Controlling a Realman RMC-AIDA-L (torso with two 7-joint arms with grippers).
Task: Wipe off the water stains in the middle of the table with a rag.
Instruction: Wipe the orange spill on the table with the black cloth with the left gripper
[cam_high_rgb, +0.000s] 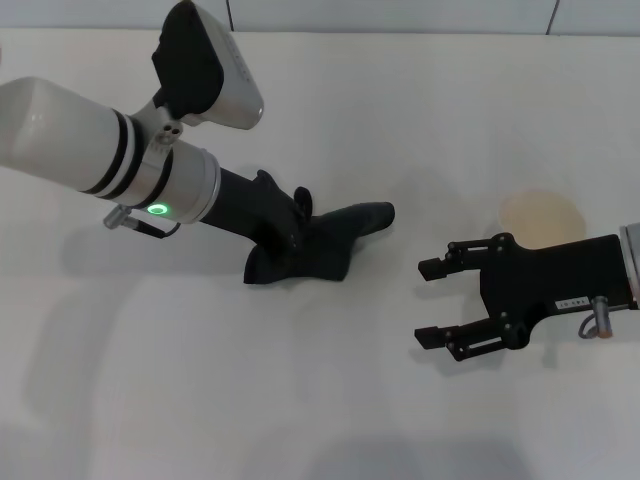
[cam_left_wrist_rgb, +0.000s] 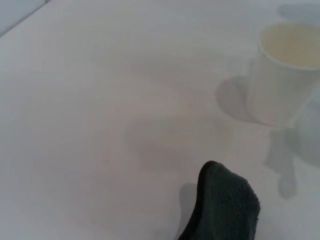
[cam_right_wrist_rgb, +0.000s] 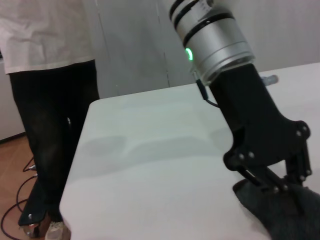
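Since soft and limp, pinch rag (cam_high_rgb: 310, 245) mid-fold with left gripper (cam_high_rgb: 290, 232), already clamped there; right gripper (cam_high_rgb: 447, 305), spread, at four o'clock.

The left gripper's (cam_high_rgb: 300, 235) fingertips are buried in the rag (cam_high_rgb: 335, 250), their spread hidden. The cup (cam_high_rgb: 542, 218) sits partly behind the right gripper (cam_high_rgb: 436, 301).
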